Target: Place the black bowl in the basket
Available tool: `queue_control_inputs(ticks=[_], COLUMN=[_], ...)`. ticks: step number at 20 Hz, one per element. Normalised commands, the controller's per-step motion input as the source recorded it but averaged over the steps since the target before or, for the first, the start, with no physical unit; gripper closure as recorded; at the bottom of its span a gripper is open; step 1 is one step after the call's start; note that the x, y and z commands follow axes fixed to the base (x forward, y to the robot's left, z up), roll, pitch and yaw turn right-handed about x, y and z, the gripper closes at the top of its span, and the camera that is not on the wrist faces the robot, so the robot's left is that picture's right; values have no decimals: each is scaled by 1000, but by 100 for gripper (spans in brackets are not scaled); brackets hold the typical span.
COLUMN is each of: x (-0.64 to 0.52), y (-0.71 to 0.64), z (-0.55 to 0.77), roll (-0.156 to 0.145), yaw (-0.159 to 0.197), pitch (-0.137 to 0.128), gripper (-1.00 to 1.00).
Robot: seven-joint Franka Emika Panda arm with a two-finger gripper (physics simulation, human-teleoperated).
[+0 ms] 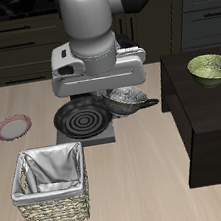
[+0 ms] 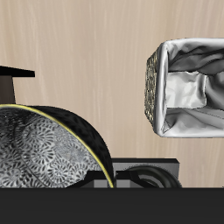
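Observation:
The black bowl (image 1: 129, 99) hangs tilted just above the table beside the frying pan, with my gripper (image 1: 116, 89) shut on its rim. In the wrist view the black bowl (image 2: 39, 153) fills much of the frame, its speckled grey inside facing the camera; my fingertips show at the bottom, at the bowl's rim. The pale wicker basket (image 1: 52, 184) with grey-white cloth lining stands near the table's front edge, apart from the bowl. The wrist view also shows the basket (image 2: 185, 87), with bare table between it and the bowl.
A black frying pan (image 1: 82, 118) lies under and beside the gripper. A pinkish-rimmed plate (image 1: 11, 127) sits farther out. An olive-green bowl (image 1: 210, 67) rests on a dark low cabinet (image 1: 211, 122) at the table's side.

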Motion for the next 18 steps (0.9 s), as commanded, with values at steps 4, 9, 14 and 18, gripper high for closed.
queue_control_inputs(ticks=[4,9,14,18], x=[92,182,223,261], y=[-390,-567,-598,-413], z=[332,442,229,75], roll=[-44,-74,-69,-54], yaw=[2,-19,-15,29], pitch=[-43,-63,-21,-9], gripper=[100,100,100,100])
